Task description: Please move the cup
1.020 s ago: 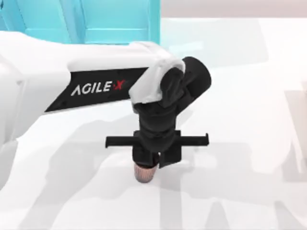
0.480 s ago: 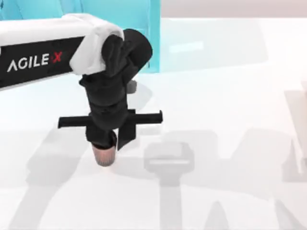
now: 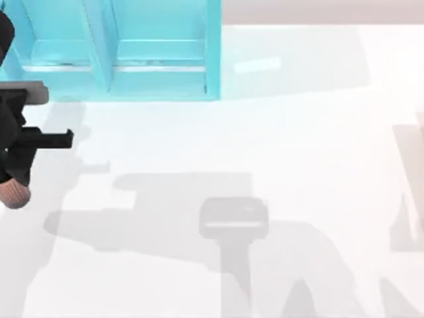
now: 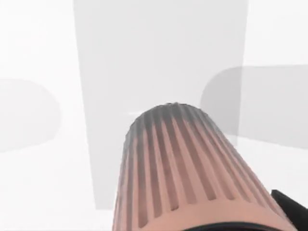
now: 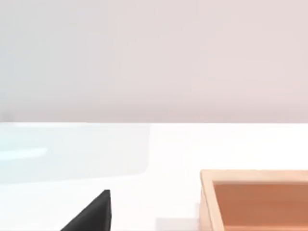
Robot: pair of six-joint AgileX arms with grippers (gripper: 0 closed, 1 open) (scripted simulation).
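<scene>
My left pincer (image 3: 13,180) sits at the far left edge of the top view, pointing down, its fingers clamped on the cup (image 3: 13,193); a black fingertip (image 4: 291,207) shows beside the ribbed wall in the left wrist view

A white table (image 3: 298,132) is seen with a turquoise shelf unit (image 3: 132,53) set on it at the frame's upper left.

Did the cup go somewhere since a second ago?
Yes. The left pincer carried the cup from mid-table toward the top view's left edge, ending below the left end of the blue shelf.
</scene>
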